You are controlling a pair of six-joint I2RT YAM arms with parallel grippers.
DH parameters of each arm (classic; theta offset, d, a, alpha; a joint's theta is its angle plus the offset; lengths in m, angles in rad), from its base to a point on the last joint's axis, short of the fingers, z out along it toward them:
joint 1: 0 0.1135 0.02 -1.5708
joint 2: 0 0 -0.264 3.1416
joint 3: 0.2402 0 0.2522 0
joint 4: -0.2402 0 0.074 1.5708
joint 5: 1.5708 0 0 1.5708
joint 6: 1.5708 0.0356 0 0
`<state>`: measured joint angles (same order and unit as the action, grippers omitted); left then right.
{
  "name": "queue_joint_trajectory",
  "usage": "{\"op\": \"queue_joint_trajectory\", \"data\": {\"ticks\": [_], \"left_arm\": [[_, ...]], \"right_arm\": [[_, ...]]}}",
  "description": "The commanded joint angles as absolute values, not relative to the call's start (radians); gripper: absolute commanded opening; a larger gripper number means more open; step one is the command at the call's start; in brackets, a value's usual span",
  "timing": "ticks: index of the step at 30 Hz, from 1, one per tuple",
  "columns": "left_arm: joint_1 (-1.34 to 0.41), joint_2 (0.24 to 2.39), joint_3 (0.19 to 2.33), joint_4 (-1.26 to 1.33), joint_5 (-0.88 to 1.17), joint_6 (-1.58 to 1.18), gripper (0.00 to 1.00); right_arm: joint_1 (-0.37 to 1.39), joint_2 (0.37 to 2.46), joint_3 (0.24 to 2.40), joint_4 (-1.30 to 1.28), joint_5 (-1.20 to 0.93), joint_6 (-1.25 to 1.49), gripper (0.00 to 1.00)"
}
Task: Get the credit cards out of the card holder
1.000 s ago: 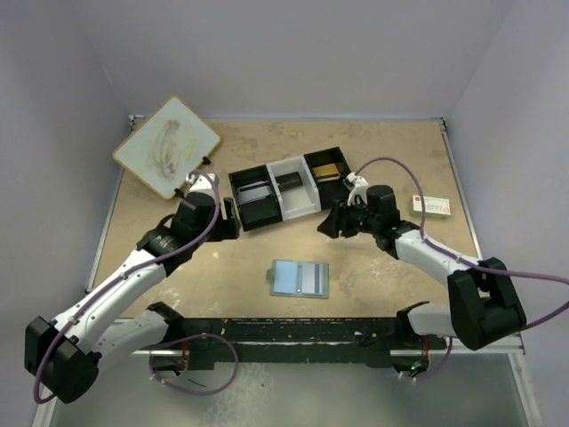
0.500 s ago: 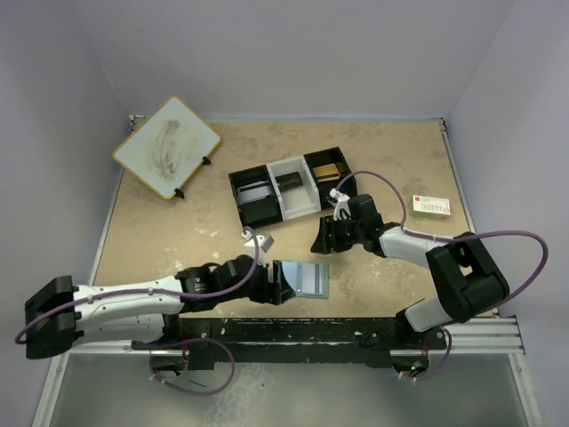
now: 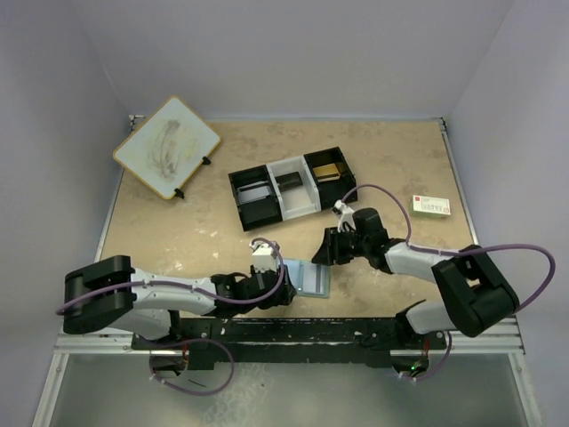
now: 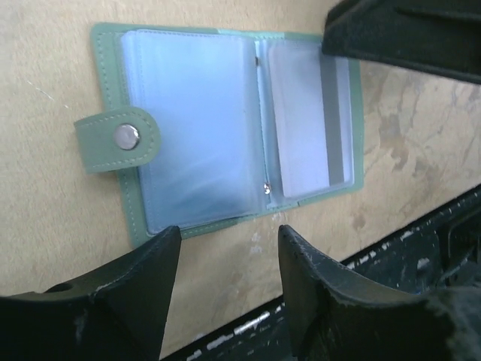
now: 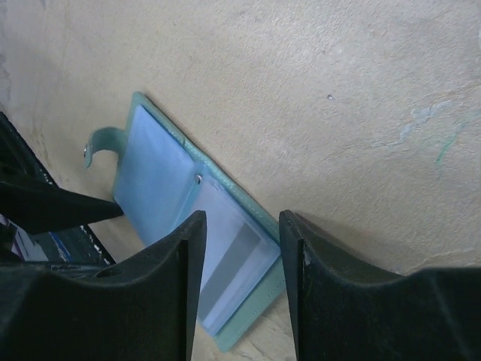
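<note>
The card holder (image 3: pixel 309 278) lies open and flat on the table, its clasp tab (image 4: pixel 116 138) pointing away from it. A pale bluish-grey card (image 4: pixel 304 124) with a grey stripe sits in one inner pocket, and also shows in the right wrist view (image 5: pixel 229 263). My left gripper (image 3: pixel 277 283) is open and empty, low at the holder's left edge; in its wrist view (image 4: pixel 229 241) the holder (image 4: pixel 195 128) lies just beyond the fingertips. My right gripper (image 3: pixel 324 252) is open and empty, just above the holder's right edge (image 5: pixel 248 331). An orange-gold card (image 3: pixel 327 171) lies in the tray.
A black-and-white three-compartment tray (image 3: pixel 289 206) stands behind the holder. A white box with red and green print (image 3: pixel 430 206) is at the right. A wood-framed board (image 3: pixel 167 147) leans at the back left. A black rail (image 3: pixel 293 331) runs along the near table edge.
My left arm has swung from beside the tray down to the card holder's left edge. My right gripper has moved down to the holder's right edge. The holder has not moved.
</note>
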<state>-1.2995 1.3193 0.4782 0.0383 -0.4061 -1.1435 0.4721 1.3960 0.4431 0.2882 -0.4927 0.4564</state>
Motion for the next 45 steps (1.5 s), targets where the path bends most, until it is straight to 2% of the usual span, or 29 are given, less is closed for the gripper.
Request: {"op": "queue_joint_trajectory", "data": {"ticks": [1,7,17,22,26,29,33,36,38,41,45], "left_arm": [[-1.304,1.351,0.511,0.089,-0.572,-1.209,0.51],[-1.267,1.338,0.475,0.077,-0.628,-1.218,0.49],[-1.149,1.401,0.491,0.182,-0.477,-1.084,0.49],[-1.096,1.503,0.588,0.237,-0.365,-0.971,0.49],[-1.079,1.580,0.676,0.232,-0.321,-0.924,0.48],[-1.078,1.585,0.716,0.165,-0.357,-0.923,0.46],[-1.077,1.498,0.712,0.051,-0.473,-0.925,0.48],[-1.077,1.407,0.708,-0.032,-0.531,-0.924,0.51],[-1.077,1.338,0.693,-0.082,-0.564,-0.939,0.54],[-1.078,1.217,0.639,-0.136,-0.578,-0.974,0.56],[-1.078,1.107,0.542,-0.152,-0.493,-1.029,0.56]], "right_arm": [[0.489,1.397,0.404,0.293,-0.525,0.509,0.47],[0.537,1.363,0.333,0.334,-0.490,0.630,0.42],[0.647,1.253,0.210,0.422,-0.454,0.821,0.42],[0.683,1.254,0.178,0.517,-0.476,0.903,0.42],[0.733,1.241,0.152,0.555,-0.381,1.029,0.43],[0.753,1.189,0.152,0.480,-0.283,1.077,0.45],[0.753,1.089,0.250,0.247,-0.158,0.975,0.50],[0.754,1.011,0.325,0.086,-0.072,0.902,0.50],[0.753,0.957,0.340,0.065,-0.104,0.844,0.47],[0.753,0.916,0.322,0.229,-0.252,0.737,0.46],[0.762,1.074,0.353,0.356,-0.467,0.686,0.42]]}}
